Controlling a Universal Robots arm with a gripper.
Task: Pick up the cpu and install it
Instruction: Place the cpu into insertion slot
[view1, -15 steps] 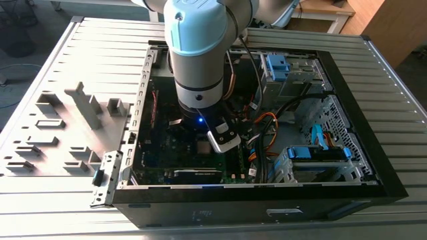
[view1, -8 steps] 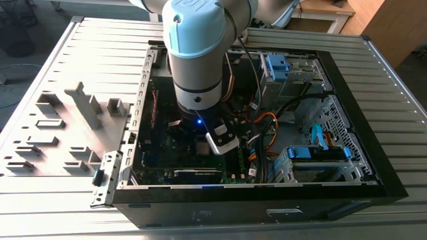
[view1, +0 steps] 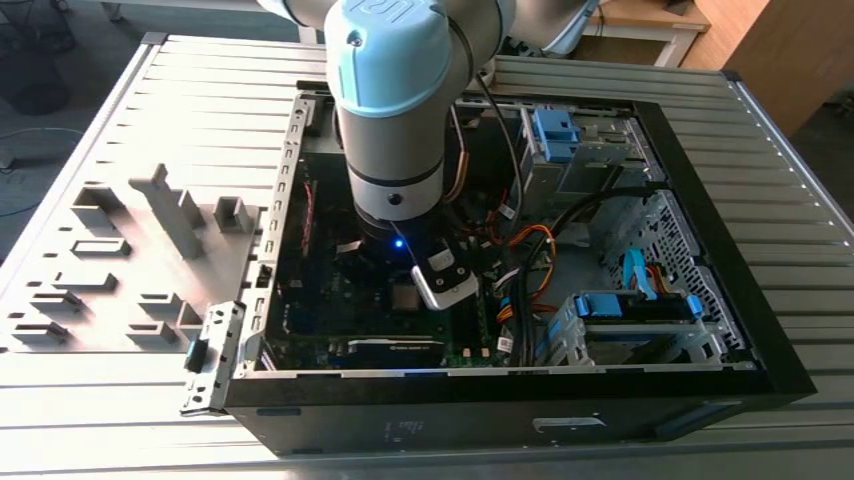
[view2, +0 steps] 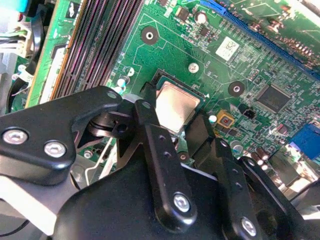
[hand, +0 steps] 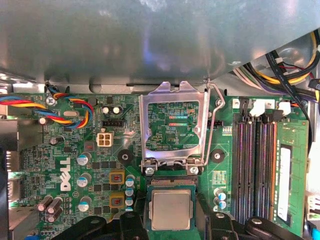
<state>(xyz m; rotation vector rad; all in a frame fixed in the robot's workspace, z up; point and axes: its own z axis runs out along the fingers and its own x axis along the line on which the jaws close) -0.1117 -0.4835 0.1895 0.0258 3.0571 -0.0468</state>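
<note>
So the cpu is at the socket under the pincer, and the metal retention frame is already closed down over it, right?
Not quite. The metal retention frame is swung open, clear of the cpu, whose silver top lies uncovered; the first wrist view shows this. The rest is right: the cpu is at the socket under the pincer.

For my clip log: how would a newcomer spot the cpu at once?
In the open black computer case, find the green motherboard. Beside the hinge of its swung-open silver metal frame lies the cpu, a small flat square chip; its dull silver top is solid, whereas the frame is a hollow window.
</note>
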